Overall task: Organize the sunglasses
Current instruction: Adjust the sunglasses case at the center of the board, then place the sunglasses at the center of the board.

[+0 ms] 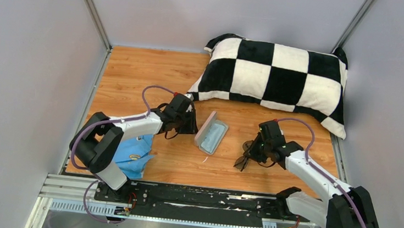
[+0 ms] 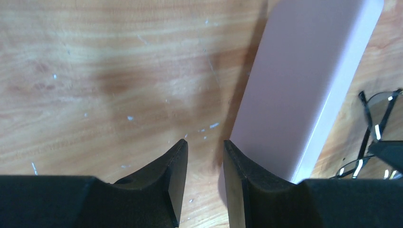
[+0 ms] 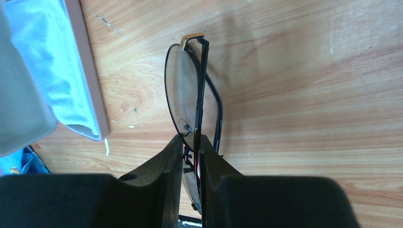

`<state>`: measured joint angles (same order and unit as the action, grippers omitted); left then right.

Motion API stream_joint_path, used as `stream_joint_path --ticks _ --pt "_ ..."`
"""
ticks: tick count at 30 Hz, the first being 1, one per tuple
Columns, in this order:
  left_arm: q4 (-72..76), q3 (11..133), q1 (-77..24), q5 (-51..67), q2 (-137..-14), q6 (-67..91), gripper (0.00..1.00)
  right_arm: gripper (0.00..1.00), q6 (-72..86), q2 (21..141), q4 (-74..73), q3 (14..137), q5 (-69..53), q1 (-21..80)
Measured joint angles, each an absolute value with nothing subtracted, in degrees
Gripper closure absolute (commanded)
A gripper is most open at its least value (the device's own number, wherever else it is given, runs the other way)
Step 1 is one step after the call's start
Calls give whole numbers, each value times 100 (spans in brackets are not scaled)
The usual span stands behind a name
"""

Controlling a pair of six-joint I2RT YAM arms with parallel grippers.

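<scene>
Wood-grain tabletop [image 1: 137, 75] was seen from above, with the open pink case [image 1: 212, 133] lying between the two arms. The sunglasses [image 1: 243, 155] were held just right of it by the right pincer [image 1: 250, 151]. From the left wrist, the left pincer [image 2: 205, 145] was seen slightly parted and empty, just beside the case [image 2: 304, 80]. From the right wrist, the sunglasses [image 3: 183, 90] were shown clamped near the bridge between closed fingers [image 3: 172, 156].

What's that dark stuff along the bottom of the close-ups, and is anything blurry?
Right wrist view: that's the right hand, close up; the sunglasses it pinches look sharp. Left wrist view: the left hand; the case shadows the wood.
</scene>
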<state>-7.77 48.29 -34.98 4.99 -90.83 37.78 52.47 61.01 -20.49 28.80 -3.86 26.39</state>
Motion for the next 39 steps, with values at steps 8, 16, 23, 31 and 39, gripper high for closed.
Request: stream_joint_path --ticks 8,16,23,31,39 --pt "-832 4473 -3548 405 -8753 3905 61 81 5155 5948 -2154 3356 -395 2639" --pt "-1059 4473 -3548 215 -8580 3885 61 81 5210 6169 -2132 3500 -510 2639" --pt "-1288 4473 -3548 126 -8346 3806 61 81 5277 6499 -1962 3636 -810 2593" --pt "-1389 4473 -3548 110 -7911 3787 60 67 5127 6709 -1876 3721 -987 2556" --pt "-1406 4473 -3548 154 -7852 3787 60 51 4510 7032 -2359 3723 -899 2556"
